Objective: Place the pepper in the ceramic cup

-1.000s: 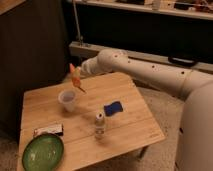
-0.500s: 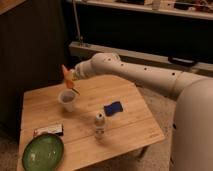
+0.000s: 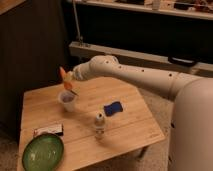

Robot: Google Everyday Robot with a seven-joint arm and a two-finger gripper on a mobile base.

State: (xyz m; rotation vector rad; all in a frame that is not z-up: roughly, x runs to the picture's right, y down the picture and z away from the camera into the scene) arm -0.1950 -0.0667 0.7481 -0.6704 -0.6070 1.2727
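Cup (image 3: 68,101) sits at 10 o'clock on bench (image 3: 131,129). Just above it, a touch toward 12, tool (image 3: 69,82) grips pepper (image 3: 64,75), airborne. Carry step looks nearly done. Next move likely: centre over the rim, lower, then release.

— Where is the pepper, please?
— You see the pepper (image 3: 64,75), slim and orange, up in the air. The gripper (image 3: 69,80) grips it just above the ceramic cup (image 3: 68,102). It is tilted, with its lower end near the rim; if it touches, you cannot tell.
— And the cup?
— It is small, whitish, without a handle. It stands upright on the surface (image 3: 127,92), at the left rear part, mouth upward.
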